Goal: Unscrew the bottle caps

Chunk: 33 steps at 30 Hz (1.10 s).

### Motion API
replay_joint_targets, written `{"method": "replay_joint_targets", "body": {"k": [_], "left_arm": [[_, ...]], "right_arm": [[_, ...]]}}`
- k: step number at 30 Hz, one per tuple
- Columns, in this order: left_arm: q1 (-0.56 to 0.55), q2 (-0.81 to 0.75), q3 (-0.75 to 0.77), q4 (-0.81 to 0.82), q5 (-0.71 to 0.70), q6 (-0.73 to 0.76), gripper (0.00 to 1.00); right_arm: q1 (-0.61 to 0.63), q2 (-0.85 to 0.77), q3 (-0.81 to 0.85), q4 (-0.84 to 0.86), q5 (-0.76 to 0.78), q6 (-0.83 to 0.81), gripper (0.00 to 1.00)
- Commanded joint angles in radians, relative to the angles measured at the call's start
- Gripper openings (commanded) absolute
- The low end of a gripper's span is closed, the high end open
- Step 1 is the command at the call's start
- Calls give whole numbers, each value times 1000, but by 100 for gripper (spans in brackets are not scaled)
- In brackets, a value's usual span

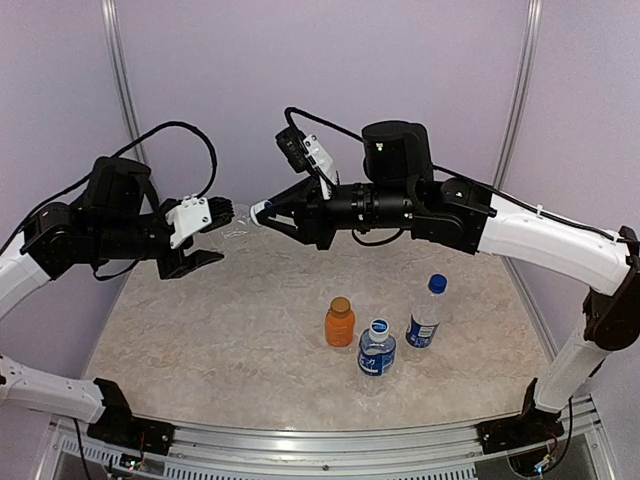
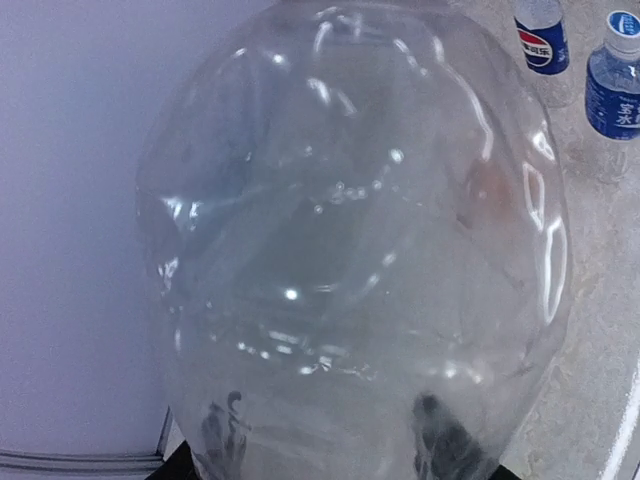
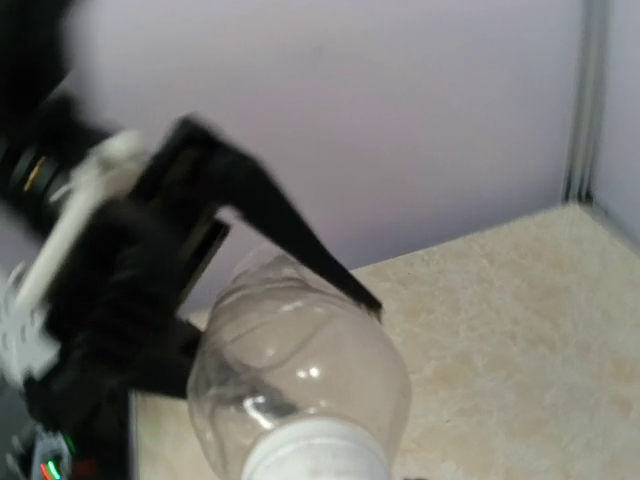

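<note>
Mottled table (image 1: 250,330); clear bottle (image 2: 350,250), seemingly white cap (image 3: 310,455)

The left arm (image 1: 110,225) and right arm (image 1: 400,195) show black joint housings, white link shells and looping black cables (image 1: 190,135).

The top external camera sits high behind both arm bases and looks down and forward over the whole table (image 1: 200,340) to the back wall, from well off. The left wrist camera looks along the left gripper (image 1: 226,232), so near the clear bottle (image 1: 238,218) (image 2: 350,260) that the bottle fills its frame; the two blue-labelled bottles (image 1: 377,350) (image 2: 541,40) show at its upper right, but in the lower half of the overhead view. The right wrist camera faces the opposite way, close over the cap (image 3: 315,450), seeing the same clear bottle (image 3: 300,370) and the blurred left gripper (image 3: 230,290) behind it.
</note>
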Motion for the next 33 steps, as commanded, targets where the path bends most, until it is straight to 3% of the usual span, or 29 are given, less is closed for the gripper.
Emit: {"method": "replay_joint_targets", "body": {"k": [1,6,12,18,23,24,27,28,32,33], "left_arm": [[-24,-15,88,-257,385,-76,53],[-37,-8,114,-376,492,-68,50],[-40,0,138,-407,528,-53,50],[-42,6,134,-409,520,-41,50],[-42,5,128,-380,495,-54,49],[-41,3,126,-374,487,-55,49],[-42,-5,111,-352,460,-56,48],[-42,-7,105,-344,450,-55,48],[-42,-15,82,-293,403,-66,48],[-42,-16,75,-278,389,-68,48]], "right_arm": [[96,17,-31,-117,77,-420,0],[192,8,-48,-190,230,-732,0],[279,-26,-109,-245,386,-1120,0],[289,-24,-99,-264,501,-1236,0],[289,-51,-159,-135,506,-1214,2],[288,-63,-180,-93,508,-1203,11],[289,-123,-247,17,488,-1165,53],[288,-142,-274,46,479,-1153,62],[289,-191,-310,125,470,-1063,83],[288,-203,-314,137,475,-1031,94]]}}
